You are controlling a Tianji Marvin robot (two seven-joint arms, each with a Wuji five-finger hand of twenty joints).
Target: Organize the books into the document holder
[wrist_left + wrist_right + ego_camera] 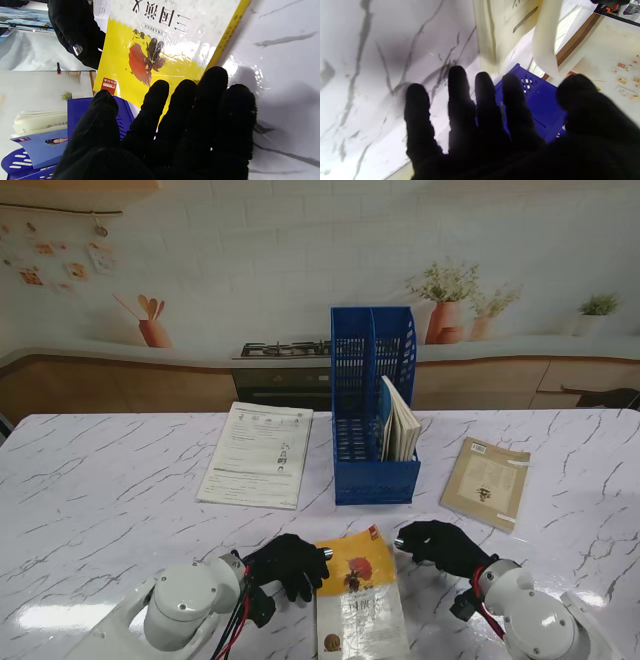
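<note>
So the yellow book [358,595] lies flat on the marble table [100,490] at the near edge, between both black-gloved hands. The left hand [288,564] sits just beside its left edge, fingers spread, gripping nothing. The right hand [438,544] is likewise open by the far right corner. The blue document holder [372,415] stands farther back with books already inside; a tan book [487,481] lies to its right, a white booklet [257,453] to its left.

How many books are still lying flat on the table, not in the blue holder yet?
3: a yellow book nearest me between the hands, a tan book right of the blue holder, and a white booklet left of it.
</note>
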